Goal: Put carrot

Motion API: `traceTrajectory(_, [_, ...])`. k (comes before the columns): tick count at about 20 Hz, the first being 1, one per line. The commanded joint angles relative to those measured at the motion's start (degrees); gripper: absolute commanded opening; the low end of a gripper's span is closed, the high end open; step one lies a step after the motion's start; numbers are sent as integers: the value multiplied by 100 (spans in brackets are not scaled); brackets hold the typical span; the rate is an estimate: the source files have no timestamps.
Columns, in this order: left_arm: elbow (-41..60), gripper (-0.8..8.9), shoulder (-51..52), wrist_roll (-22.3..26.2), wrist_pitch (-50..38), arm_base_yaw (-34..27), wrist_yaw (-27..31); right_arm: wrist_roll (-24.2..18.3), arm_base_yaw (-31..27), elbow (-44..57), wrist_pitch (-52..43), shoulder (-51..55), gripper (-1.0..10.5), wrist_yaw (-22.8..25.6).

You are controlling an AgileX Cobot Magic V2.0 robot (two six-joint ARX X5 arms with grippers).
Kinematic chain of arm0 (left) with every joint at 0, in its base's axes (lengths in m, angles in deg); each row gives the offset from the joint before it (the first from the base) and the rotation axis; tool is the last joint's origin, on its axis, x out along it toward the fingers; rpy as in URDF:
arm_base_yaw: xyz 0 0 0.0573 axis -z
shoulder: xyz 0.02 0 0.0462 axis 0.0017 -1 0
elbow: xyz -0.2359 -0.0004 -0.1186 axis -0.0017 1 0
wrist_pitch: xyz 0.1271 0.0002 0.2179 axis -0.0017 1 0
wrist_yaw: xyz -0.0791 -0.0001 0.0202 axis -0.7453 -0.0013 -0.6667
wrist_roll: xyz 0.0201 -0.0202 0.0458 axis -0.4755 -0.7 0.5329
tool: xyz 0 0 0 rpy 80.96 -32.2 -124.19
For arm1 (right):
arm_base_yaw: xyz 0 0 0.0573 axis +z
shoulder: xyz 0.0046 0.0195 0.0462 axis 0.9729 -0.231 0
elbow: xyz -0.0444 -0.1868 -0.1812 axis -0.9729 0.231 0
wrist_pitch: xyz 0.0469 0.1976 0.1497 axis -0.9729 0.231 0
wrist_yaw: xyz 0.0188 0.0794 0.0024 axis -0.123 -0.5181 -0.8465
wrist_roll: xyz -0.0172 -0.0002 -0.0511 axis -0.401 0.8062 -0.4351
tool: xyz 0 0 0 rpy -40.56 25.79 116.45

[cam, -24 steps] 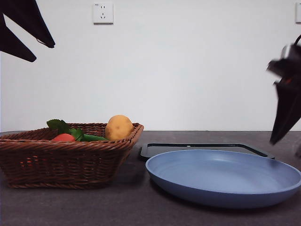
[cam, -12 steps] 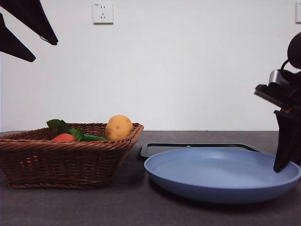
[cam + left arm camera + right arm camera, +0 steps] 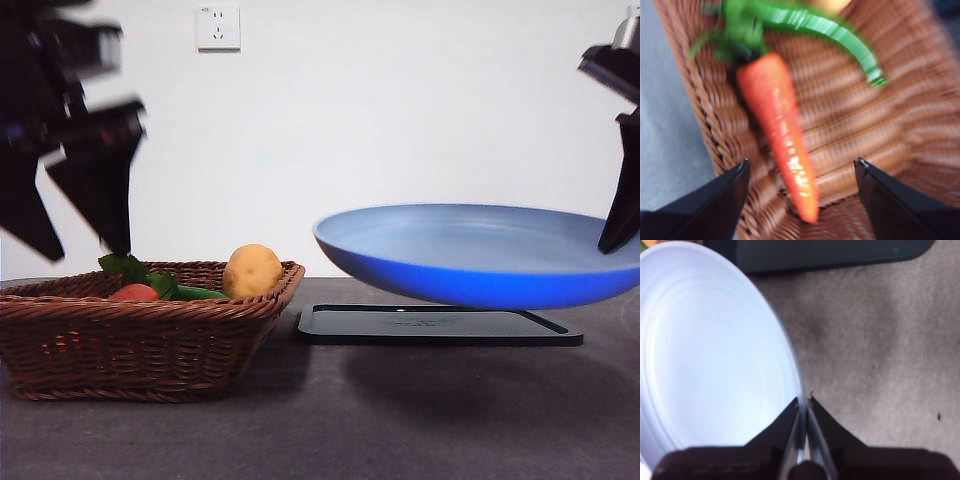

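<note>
The carrot (image 3: pixel 780 135) is glossy orange-red with green leaves and lies in the wicker basket (image 3: pixel 140 340); only its red top (image 3: pixel 135 293) shows over the rim in the front view. My left gripper (image 3: pixel 800 190) is open and hangs just above the basket, its jaws on either side of the carrot's thin end; in the front view it (image 3: pixel 75 200) is a dark blur at the left. My right gripper (image 3: pixel 803 402) is shut on the rim of the blue plate (image 3: pixel 480 255) and holds it in the air above the table.
A tan potato (image 3: pixel 252 270) and a green vegetable (image 3: pixel 840 35) also lie in the basket. A flat black tray (image 3: pixel 440 325) lies on the dark table under the raised plate. A white wall with a socket stands behind.
My right gripper closed on the plate's rim and lifted it off the table. My left gripper came down from the top corner to just above the basket.
</note>
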Motion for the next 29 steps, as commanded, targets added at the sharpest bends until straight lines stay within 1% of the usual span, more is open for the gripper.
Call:
traceTrajectory(1, [-192, 363, -439, -52, -173, 98, 227, 37, 13, -70, 4, 83, 5, -11])
traceTrajectory(3, [-238, 363, -734, -52, -439, 136, 367, 37, 13, -70, 15, 142, 5, -11])
traceTrajectory(6, [-238, 363, -1102, -55, -756, 136, 363, 35, 13, -70, 46, 149, 5, -11])
traceTrajectory(10, [-238, 354, -1366, -59, -782, 138, 354, 33, 13, -70, 46, 149, 5, -11])
traceTrajectory(11, [-238, 301, -1364, -57, -785, 138, 354, 31, 13, -70, 46, 149, 5, -11])
traceTrajectory(12, [-238, 214, -1364, -55, -776, 138, 352, 28, 13, -70, 46, 149, 5, -9])
traceTrajectory(13, [-238, 148, -1364, -48, -782, 138, 350, 17, 13, -70, 46, 149, 5, -11])
traceTrajectory(14, [-238, 124, -1364, -46, -780, 138, 345, 15, 13, -70, 44, 149, 5, -11])
traceTrajectory(19, [-295, 125, -1200, -46, -693, 136, 315, -9, 13, -70, 39, 149, 5, -9])
traceTrajectory(20, [-442, 125, -1102, -46, -507, 136, 179, -9, 13, -70, 31, 149, 5, -9])
traceTrajectory(21, [-682, 125, -1001, -44, -365, 138, -201, -7, 13, -70, -24, 146, 5, -17])
traceTrajectory(22, [-942, 125, -925, -48, -249, 138, -769, 0, 15, -70, -72, 146, 5, -31])
traceTrajectory(24, [-1541, 125, -914, -52, -151, 229, -2645, 39, 15, -70, -92, 146, 5, -35])
traceTrajectory(25, [-1751, 125, -914, -63, -352, 365, -3397, 39, 15, -70, -90, 146, 5, -37])
traceTrajectory(26, [-1869, 125, -914, -157, -588, 575, -3731, 39, 15, -70, -90, 144, 5, -37])
traceTrajectory(27, [-1893, 125, -914, -210, -872, 852, -3700, 42, 15, -70, -87, 144, 5, -44])
traceTrajectory(29, [-1893, 125, -927, -177, -999, 1401, -3143, 94, 15, -70, -83, 146, 5, -61])
